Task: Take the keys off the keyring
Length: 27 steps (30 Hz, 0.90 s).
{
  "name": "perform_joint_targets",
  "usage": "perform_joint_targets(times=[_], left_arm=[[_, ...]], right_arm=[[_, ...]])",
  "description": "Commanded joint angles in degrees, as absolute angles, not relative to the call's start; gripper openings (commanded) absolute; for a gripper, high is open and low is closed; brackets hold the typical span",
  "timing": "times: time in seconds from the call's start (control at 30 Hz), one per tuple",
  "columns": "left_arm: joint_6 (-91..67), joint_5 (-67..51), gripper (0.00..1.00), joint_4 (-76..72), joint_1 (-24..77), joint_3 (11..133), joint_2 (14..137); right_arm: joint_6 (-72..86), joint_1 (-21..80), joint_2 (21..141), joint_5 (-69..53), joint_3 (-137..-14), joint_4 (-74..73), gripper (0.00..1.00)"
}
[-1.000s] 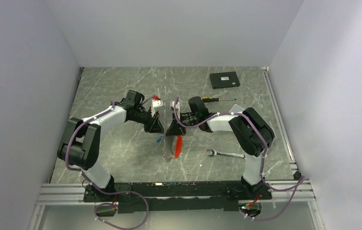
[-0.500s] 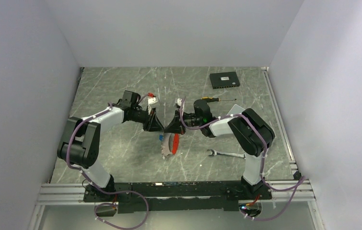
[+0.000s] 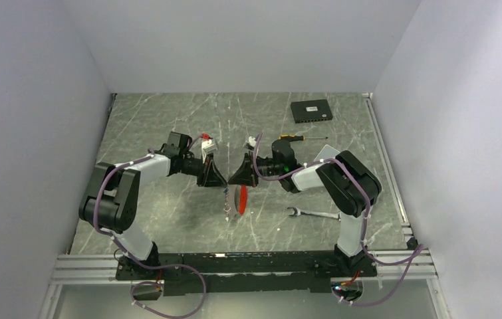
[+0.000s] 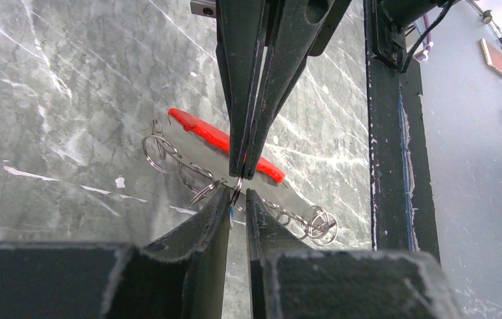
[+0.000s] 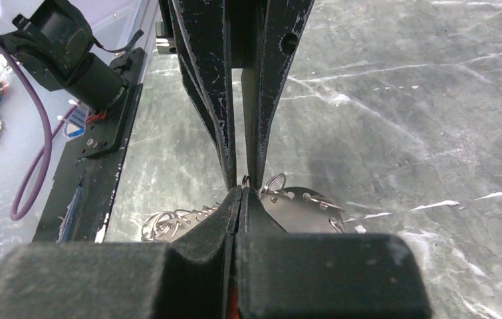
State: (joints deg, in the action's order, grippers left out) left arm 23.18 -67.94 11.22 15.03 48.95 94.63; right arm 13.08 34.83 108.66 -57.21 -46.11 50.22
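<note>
The keyring (image 3: 233, 207), a silvery chain of small rings with a red tag (image 3: 241, 197), hangs between my two grippers just above the table. My right gripper (image 3: 232, 179) is shut on one small ring at its tips (image 5: 243, 189). My left gripper (image 3: 222, 180) faces it tip to tip. Its fingers (image 4: 220, 206) are closed to a narrow gap around the same ring (image 4: 237, 189). A key with a blue head (image 3: 225, 191) dangles under the meeting point and shows as a blue speck in the left wrist view (image 4: 233, 211). Other keys are too small to make out.
A silver wrench (image 3: 311, 214) lies on the table to the front right. A yellow-and-black screwdriver (image 3: 294, 137) and a black box (image 3: 311, 110) lie at the back right. A pale card (image 3: 328, 151) lies by the right arm.
The right gripper has risen a little and both grippers have levelled out, and the keyring with its red tag has risen and shifted with the right one. The right gripper keeps its hold on the ring.
</note>
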Motion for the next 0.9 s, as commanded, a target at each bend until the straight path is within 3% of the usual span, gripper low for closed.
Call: perform_joint_targets(times=[0.0, 0.13, 0.3, 0.4, 0.47, 0.57, 0.87], left_arm=[[21.7, -71.2, 0.2, 8.6, 15.0, 48.4, 93.8], [21.2, -71.2, 0.18, 7.7, 15.1, 48.3, 93.8], [23.1, -69.3, 0.0, 9.9, 16.0, 49.2, 92.4], [24.2, -68.2, 0.0, 12.5, 16.4, 50.4, 91.5], [25.9, -66.5, 0.0, 15.2, 16.7, 51.6, 91.6], [29.0, -63.4, 0.0, 19.4, 17.6, 53.4, 91.5], [34.1, -57.4, 0.0, 25.3, 21.0, 57.0, 92.0]], right_arm=[[14.6, 34.3, 105.7, -58.3, -46.1, 56.5, 0.0], [14.8, 34.2, 105.9, -58.6, -46.2, 56.5, 0.0], [12.5, 34.2, 106.2, -60.0, -47.5, 51.3, 0.0], [5.0, 34.2, 106.0, -61.5, -50.3, 40.4, 0.02], [-0.3, 34.2, 105.6, -61.8, -52.1, 32.9, 0.15], [-7.6, 34.2, 105.0, -61.4, -54.6, 23.1, 0.25], [-14.4, 34.7, 105.7, -62.0, -61.1, 9.8, 0.29]])
